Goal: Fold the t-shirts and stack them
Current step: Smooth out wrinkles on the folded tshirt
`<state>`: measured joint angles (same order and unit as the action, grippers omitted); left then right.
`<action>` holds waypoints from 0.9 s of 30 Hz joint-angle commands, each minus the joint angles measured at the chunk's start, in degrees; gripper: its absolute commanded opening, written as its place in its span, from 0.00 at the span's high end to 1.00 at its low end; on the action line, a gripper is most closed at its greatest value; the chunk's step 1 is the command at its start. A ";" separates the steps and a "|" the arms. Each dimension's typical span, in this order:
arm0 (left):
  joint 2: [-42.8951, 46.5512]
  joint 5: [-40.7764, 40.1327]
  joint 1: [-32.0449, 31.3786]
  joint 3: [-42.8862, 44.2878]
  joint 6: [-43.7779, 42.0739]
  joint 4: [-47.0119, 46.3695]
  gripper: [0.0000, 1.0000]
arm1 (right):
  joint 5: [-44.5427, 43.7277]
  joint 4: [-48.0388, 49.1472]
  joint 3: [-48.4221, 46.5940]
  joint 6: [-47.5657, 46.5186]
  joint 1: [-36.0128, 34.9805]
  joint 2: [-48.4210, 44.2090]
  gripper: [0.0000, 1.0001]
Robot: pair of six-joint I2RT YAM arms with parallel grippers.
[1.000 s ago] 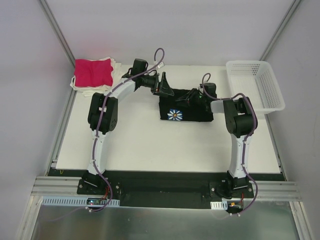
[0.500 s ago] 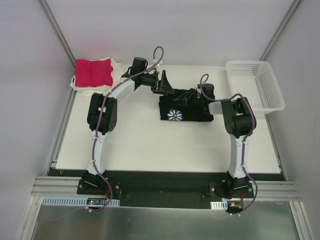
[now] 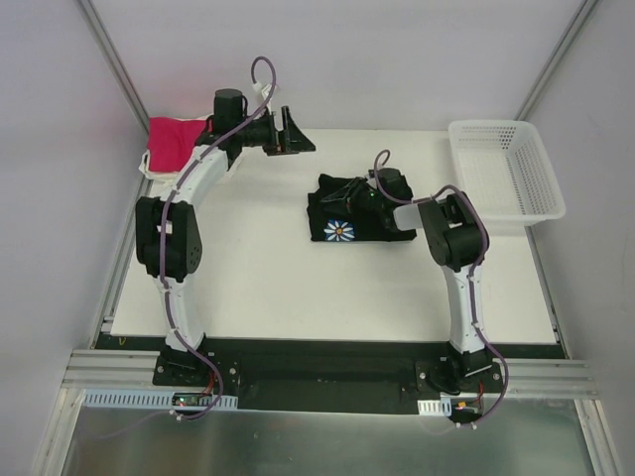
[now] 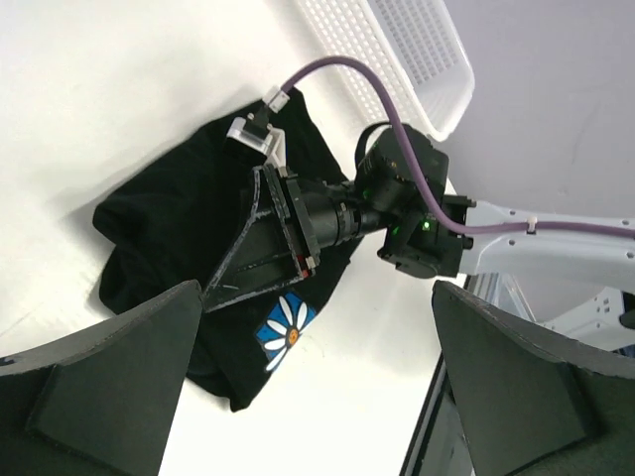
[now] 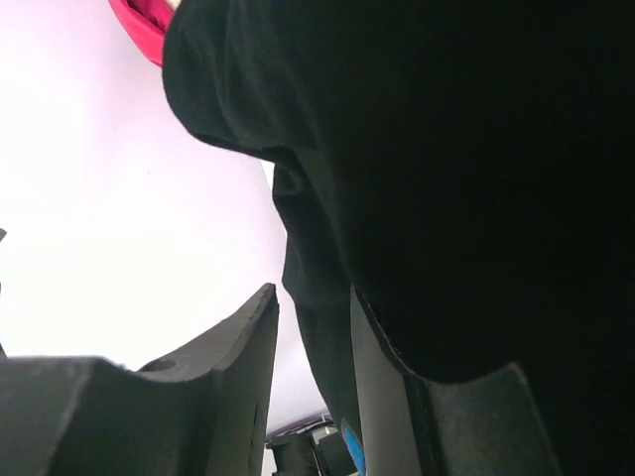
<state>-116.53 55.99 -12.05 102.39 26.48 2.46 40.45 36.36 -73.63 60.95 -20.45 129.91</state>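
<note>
Not gripping the black t-shirt [image 3: 329,210], the right hand [image 3: 359,194] is part open on the cloth near the middle of the bench [image 3: 278,288]. The left hand [image 3: 296,137] is spread wide and empty over the far edge. The pink t-shirt [image 3: 169,139] is stacked at the far left corner.

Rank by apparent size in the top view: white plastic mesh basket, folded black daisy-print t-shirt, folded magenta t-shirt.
1. White plastic mesh basket
2. Black daisy-print t-shirt
3. Magenta t-shirt, partly hidden by the left arm
</note>
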 commanded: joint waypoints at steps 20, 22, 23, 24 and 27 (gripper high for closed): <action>11.32 -6.21 2.65 -14.05 2.63 -13.21 0.01 | 10.88 -7.05 -17.56 -9.80 0.75 -4.22 0.56; 13.69 -11.05 2.91 -14.58 -2.89 -10.21 0.01 | 9.66 -24.61 -22.24 -18.98 1.46 -5.27 0.54; 14.39 -13.25 2.91 -14.67 -4.49 -6.71 0.01 | 8.69 -29.63 -24.44 -23.64 1.72 -5.71 0.53; 15.45 -16.75 2.91 -14.85 -5.99 -5.63 0.01 | 7.55 -35.16 -27.07 -28.38 1.81 -6.24 0.52; 16.33 -21.16 3.00 -14.76 -9.51 -2.21 0.01 | 8.51 -38.10 -31.46 -30.88 1.73 -7.12 0.50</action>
<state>-105.23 44.34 -9.63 87.46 25.34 -4.67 47.83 12.58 -97.80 43.83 -19.11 129.14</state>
